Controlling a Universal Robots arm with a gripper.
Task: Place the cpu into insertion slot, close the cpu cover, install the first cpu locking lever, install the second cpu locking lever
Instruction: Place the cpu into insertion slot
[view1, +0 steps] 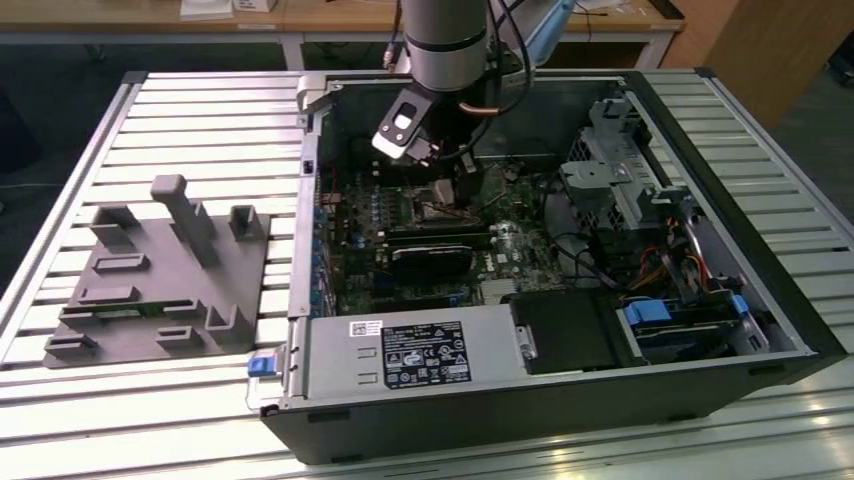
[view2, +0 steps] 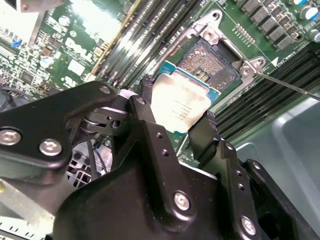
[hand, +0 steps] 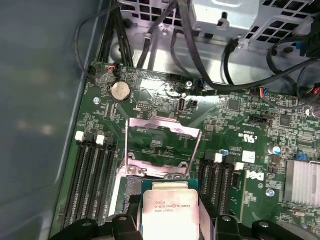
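My gripper (view2: 177, 114) is shut on the cpu (view2: 182, 104), a pale silver square pinched at two opposite edges by the black fingers (view2: 146, 92). It hangs tilted just over the near edge of the insertion slot (view2: 211, 62), whose dark centre lies uncovered. In the first wrist view the cpu (hand: 167, 210) sits low between the fingertips, and the cpu cover (hand: 160, 145) stands swung open beyond the slot (hand: 131, 192). A thin locking lever (view2: 287, 84) sticks out sideways, released. In the exterior view the gripper (view1: 451, 175) hovers above the slot (view1: 441, 205) inside the computer case.
Long black memory slots (hand: 92, 175) flank the socket on both sides. A black expansion card (view1: 434, 250), the power supply (view1: 407, 350), the drive cage (view1: 614, 170) and loose cables (hand: 165, 30) crowd the case. A grey fixture (view1: 160, 270) rests on the slatted table at the exterior view's left.
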